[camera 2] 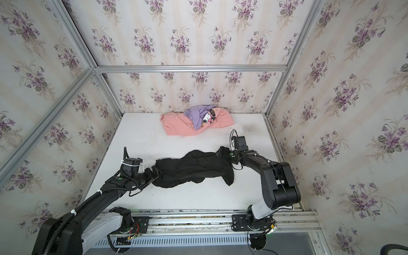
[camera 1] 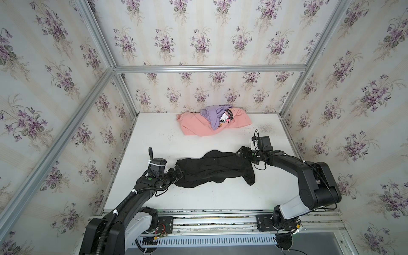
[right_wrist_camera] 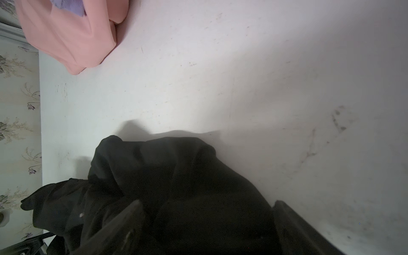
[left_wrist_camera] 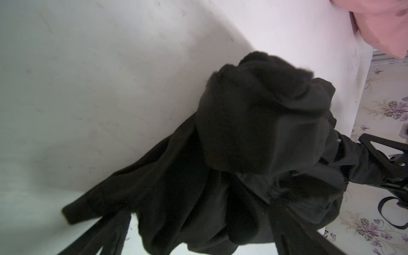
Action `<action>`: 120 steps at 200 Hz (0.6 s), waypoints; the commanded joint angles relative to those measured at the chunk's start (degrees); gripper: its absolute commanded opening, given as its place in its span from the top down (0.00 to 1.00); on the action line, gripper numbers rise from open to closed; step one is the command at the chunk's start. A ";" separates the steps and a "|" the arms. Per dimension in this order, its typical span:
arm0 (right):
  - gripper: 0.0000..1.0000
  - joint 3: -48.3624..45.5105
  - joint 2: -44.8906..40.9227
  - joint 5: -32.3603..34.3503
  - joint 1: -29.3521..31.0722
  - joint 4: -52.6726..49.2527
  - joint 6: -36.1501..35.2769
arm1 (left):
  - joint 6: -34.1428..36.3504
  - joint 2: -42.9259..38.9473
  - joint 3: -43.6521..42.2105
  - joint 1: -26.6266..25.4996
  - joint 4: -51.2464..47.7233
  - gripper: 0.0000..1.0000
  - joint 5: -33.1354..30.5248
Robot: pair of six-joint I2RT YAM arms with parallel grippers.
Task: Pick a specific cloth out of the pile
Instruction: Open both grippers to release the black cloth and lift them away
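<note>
In both top views I see the black cloth [camera 1: 214, 169] [camera 2: 192, 169] stretched out in a crumpled band across the middle of the white table [camera 1: 198, 198] [camera 2: 176, 198]. It lies well apart from the pile [camera 1: 198, 127] [camera 2: 181, 127] at the back wall. There the lilac garment [camera 1: 212, 112] [camera 2: 195, 113] lies on top of the pink sweatshirt [camera 1: 238, 120] [camera 2: 220, 120]. My left gripper [camera 1: 177, 173] [camera 2: 155, 172] sits at the cloth's left end and my right gripper [camera 1: 241, 153] [camera 2: 221, 152] at its far right end. From up here I cannot tell how the fingers stand.

On the left wrist view the cloth [left_wrist_camera: 254, 132] is bunched in front of the left gripper [left_wrist_camera: 198, 220]. The fingers [left_wrist_camera: 103, 238] are spread wide with fabric lying loose between them. A corner of the pink sweatshirt [left_wrist_camera: 379, 24] shows beyond.

On the right wrist view the right gripper [right_wrist_camera: 207, 209] also has its fingers [right_wrist_camera: 123, 223] spread wide. The cloth [right_wrist_camera: 176, 176] is heaped between them on the table [right_wrist_camera: 265, 77], not pinched. The pink sweatshirt [right_wrist_camera: 66, 37] lies well apart.
</note>
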 commanded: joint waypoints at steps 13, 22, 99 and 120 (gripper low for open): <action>0.07 -3.13 -0.84 0.00 0.06 1.89 0.76 | 0.43 3.65 1.41 -0.03 5.84 0.02 2.28; 0.07 -4.27 -1.19 -0.04 0.06 2.26 1.24 | 0.57 4.49 1.74 -0.03 6.24 0.02 2.50; 0.09 -14.02 -7.49 -1.16 0.10 4.02 5.09 | 1.70 8.03 3.89 -0.03 8.06 0.02 2.50; 0.10 -16.27 -10.35 -1.18 0.14 3.79 6.36 | 1.89 8.58 4.18 -0.03 8.32 0.02 2.44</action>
